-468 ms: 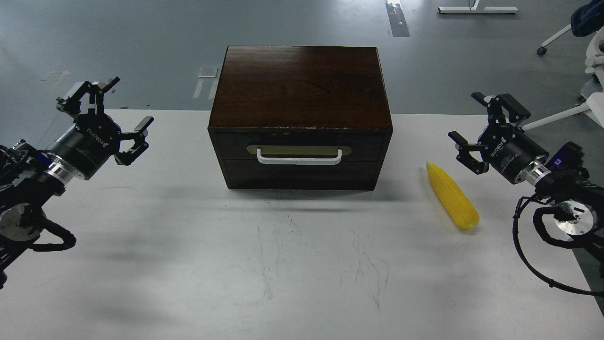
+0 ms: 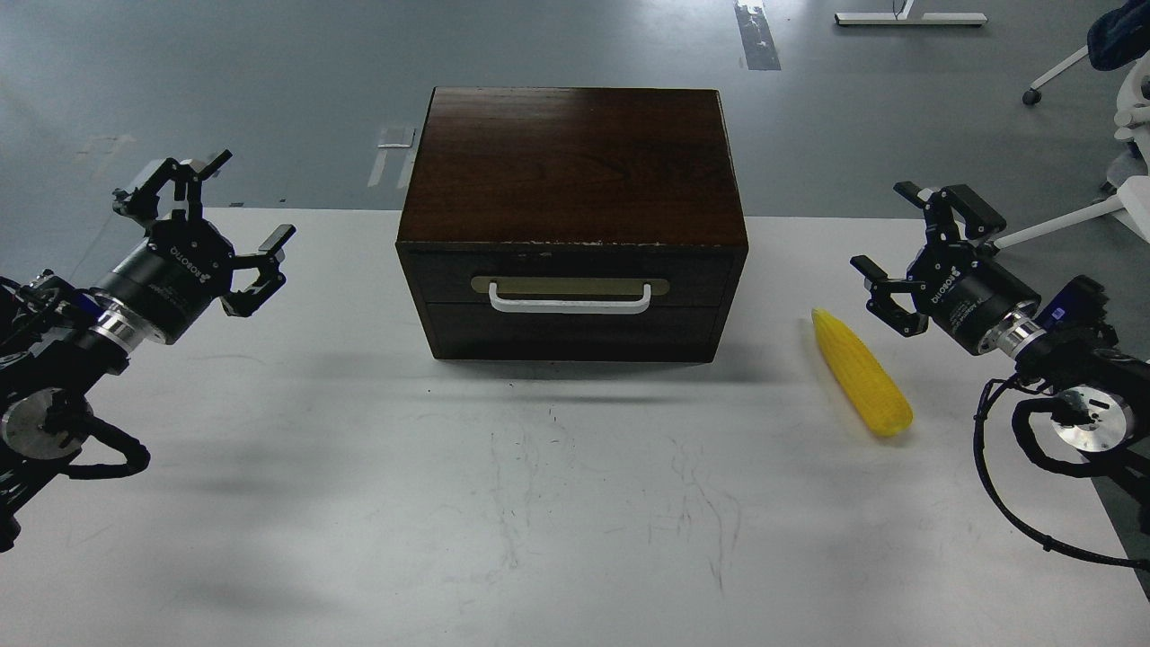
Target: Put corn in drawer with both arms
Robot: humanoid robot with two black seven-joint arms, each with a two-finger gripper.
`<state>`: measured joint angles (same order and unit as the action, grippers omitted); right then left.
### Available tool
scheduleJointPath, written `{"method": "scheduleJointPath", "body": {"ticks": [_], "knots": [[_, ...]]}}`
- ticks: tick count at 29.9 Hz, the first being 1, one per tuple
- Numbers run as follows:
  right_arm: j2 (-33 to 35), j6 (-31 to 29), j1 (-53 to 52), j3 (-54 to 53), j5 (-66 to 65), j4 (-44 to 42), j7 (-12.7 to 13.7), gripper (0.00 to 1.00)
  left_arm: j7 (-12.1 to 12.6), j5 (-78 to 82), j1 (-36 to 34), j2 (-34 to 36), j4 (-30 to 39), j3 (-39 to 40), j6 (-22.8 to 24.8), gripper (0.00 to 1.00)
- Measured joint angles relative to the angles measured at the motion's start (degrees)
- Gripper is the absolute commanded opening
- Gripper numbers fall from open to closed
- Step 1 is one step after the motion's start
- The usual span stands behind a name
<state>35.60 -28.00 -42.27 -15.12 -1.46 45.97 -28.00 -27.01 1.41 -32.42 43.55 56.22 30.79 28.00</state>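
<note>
Yellow corn cob (image 2: pixel 861 374) lies flat on the white table, right of the dark brown wooden box, pointed tip toward the box's far side, blunt end nearer the camera, touching nothing. Drawer (image 2: pixel 570 277) is fully closed, dark front flush with the box, white bar handle on a beige plate across the middle. Left gripper (image 2: pixel 232 218) and right gripper (image 2: pixel 885 241) both spread wide, empty, well apart from corn and drawer.

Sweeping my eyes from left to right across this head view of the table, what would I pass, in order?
Left tool, open → wooden box with its shut drawer and white handle → corn lying on the table → right tool, open.
</note>
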Motion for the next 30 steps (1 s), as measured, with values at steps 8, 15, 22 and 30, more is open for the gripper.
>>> {"method": "scheduleJointPath", "body": {"ticks": [8, 15, 22, 30], "knots": [[0.4, 0.0, -0.1, 0.0, 0.0, 0.0, 0.0, 1.00, -1.0, 2.1, -3.6, 1.4, -0.3, 0.5, 0.0, 0.98], [0.6, 0.0, -0.2, 0.0, 0.0, 0.1, 0.0, 1.00, -1.0, 9.0, -11.7, 2.5, 0.3, 0.6, 0.0, 0.98], [0.7, 0.0, -0.4, 0.0, 0.0, 0.2, 0.0, 1.00, -1.0, 35.2, -21.5, 3.4, 8.1, 0.5, 0.0, 0.98], [0.7, 0.0, -0.4, 0.0, 0.0, 0.3, 0.0, 1.00, -1.0, 62.7, -30.0, 1.1, 20.8, 0.4, 0.0, 0.98]]}}
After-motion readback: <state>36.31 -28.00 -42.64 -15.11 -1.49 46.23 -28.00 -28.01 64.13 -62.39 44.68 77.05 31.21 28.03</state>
